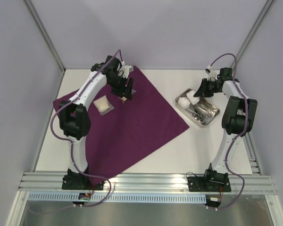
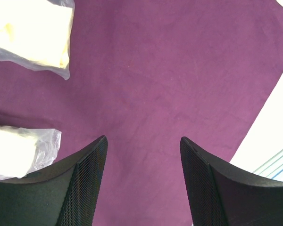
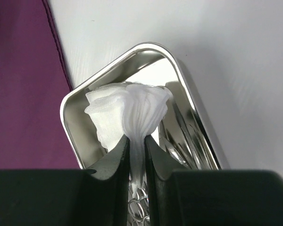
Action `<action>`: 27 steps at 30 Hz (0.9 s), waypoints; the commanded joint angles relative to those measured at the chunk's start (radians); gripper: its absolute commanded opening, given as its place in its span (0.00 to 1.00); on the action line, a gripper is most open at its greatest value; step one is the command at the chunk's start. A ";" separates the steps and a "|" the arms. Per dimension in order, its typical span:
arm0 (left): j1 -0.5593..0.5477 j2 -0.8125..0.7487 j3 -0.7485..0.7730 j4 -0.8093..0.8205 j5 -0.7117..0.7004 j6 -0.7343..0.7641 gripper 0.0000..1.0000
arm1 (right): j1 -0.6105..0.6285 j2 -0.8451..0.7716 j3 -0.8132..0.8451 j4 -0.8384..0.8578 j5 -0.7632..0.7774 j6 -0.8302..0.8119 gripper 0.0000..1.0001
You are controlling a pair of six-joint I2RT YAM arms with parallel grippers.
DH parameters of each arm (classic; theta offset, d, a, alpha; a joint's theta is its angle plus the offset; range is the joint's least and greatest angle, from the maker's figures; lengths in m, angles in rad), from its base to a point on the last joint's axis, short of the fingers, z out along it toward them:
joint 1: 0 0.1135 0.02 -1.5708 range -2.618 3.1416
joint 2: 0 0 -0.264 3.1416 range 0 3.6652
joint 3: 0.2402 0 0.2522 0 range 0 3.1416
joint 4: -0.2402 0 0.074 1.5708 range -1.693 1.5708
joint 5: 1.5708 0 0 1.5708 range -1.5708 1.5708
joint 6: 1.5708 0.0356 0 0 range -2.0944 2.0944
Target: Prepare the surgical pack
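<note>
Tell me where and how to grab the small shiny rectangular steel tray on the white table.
I'd grip the small shiny rectangular steel tray by one long upright wall, near its middle, coming straight down, one finger inside, one outside. It sits flat on the white table, so nothing fits underneath. Keep clear of the thin steel forceps inside.
</note>
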 commanded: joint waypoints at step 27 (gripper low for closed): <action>-0.005 0.050 0.041 -0.021 0.009 0.009 0.72 | 0.045 0.162 0.175 -0.041 0.124 -0.024 0.05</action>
